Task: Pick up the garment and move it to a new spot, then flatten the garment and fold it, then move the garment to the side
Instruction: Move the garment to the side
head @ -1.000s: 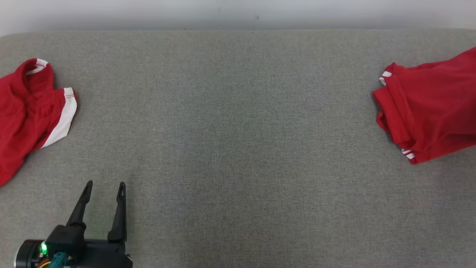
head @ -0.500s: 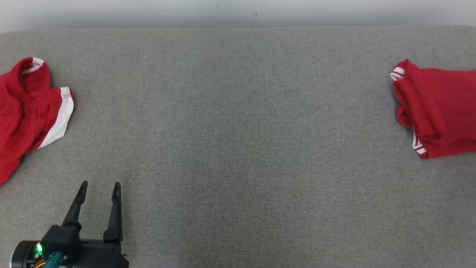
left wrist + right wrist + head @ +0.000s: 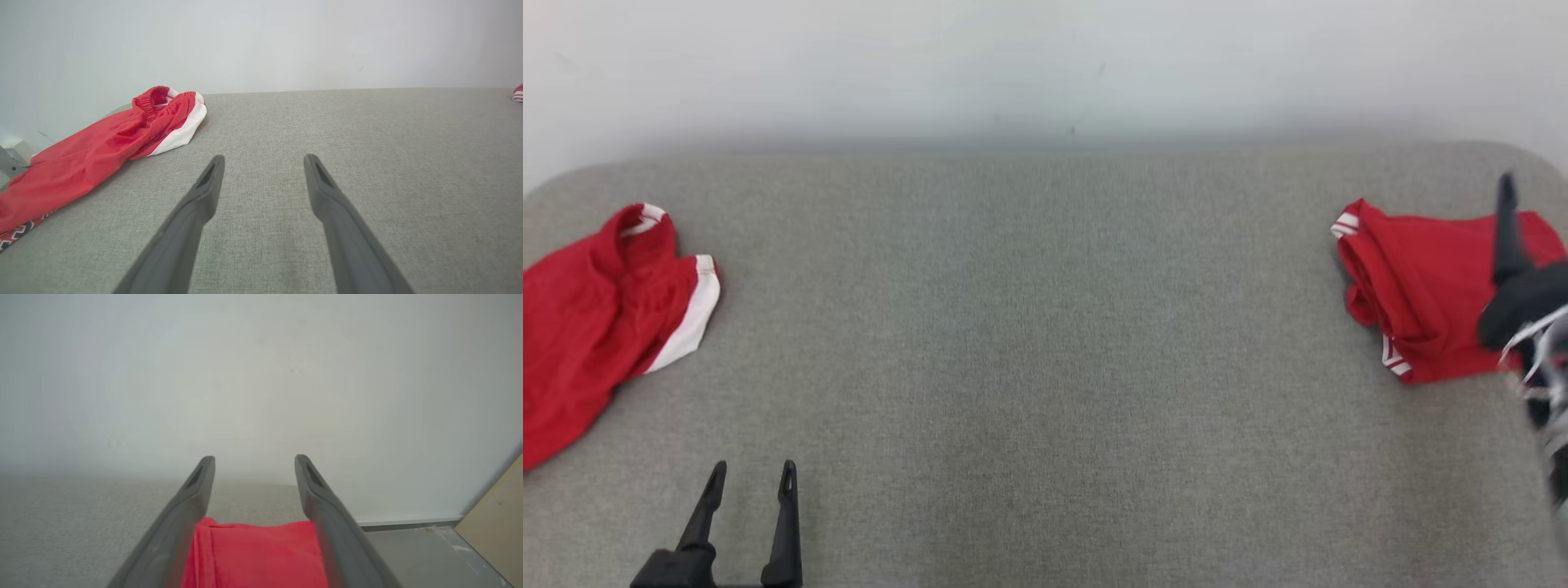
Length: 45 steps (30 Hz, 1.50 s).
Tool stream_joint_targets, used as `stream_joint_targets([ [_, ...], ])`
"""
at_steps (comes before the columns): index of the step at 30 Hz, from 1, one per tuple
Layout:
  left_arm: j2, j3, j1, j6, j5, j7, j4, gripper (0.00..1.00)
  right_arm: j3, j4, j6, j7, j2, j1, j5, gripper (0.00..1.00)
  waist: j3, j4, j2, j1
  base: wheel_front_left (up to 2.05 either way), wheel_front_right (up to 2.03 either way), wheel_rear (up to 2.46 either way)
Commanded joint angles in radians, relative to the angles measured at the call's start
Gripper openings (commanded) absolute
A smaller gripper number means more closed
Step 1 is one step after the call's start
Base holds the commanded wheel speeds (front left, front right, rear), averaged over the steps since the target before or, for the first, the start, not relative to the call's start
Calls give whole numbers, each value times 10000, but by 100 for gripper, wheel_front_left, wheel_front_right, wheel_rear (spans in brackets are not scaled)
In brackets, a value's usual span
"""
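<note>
The garment (image 3: 1421, 294), red with white stripes at its hems, lies folded at the right end of the grey padded table (image 3: 1045, 367). One dark finger (image 3: 1507, 237) of my right arm stands over its right part. In the right wrist view my right gripper (image 3: 253, 461) is open, and the red garment (image 3: 261, 555) lies on the table below and between the spread fingers, not gripped. My left gripper (image 3: 753, 474) is open and holds nothing, low over the table's front left. The same open gripper (image 3: 263, 159) appears in the left wrist view.
A second red garment (image 3: 596, 318) with a white band lies crumpled at the table's left end, also visible as a red heap (image 3: 102, 151) ahead-left of the left fingers. A pale wall runs behind the table. Floor and a wooden board (image 3: 494, 522) lie past the right end.
My right gripper has opened and let go of the folded garment, which now rests at the right end. The head camera has tilted up, bringing the right arm into view. The left gripper has stayed put.
</note>
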Motion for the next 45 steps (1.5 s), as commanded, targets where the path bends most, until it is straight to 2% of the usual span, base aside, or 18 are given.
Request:
stream_joint_targets([
  [1,-40,37,164,12,66,-32,3,100,-124,-288,-25,-2,174,437,-71,100,-572,89,1,2,0,0,0],
  [5,-136,106,486,12,128,-31,27,100,-508,-2010,-25,-2,931,2217,-322,100,-1031,242,1,2,0,0,0],
  [13,-206,162,811,12,125,-32,35,100,-534,-4818,-25,-1,2337,5053,-367,100,-1400,410,1,2,0,0,0],
  [24,-255,260,841,12,180,-32,1,100,-596,-7317,-25,-3,3520,7804,-546,100,-1654,637,1,2,0,0,0],
  [32,-295,395,1006,12,198,-32,36,100,-529,-7556,-25,-4,3724,8852,-693,100,-1792,701,1,2,0,0,0],
  [45,-48,426,1287,12,346,-32,-126,100,-415,-7607,-25,-4,3738,9143,-220,100,-1922,691,1,2,0,0,0],
])
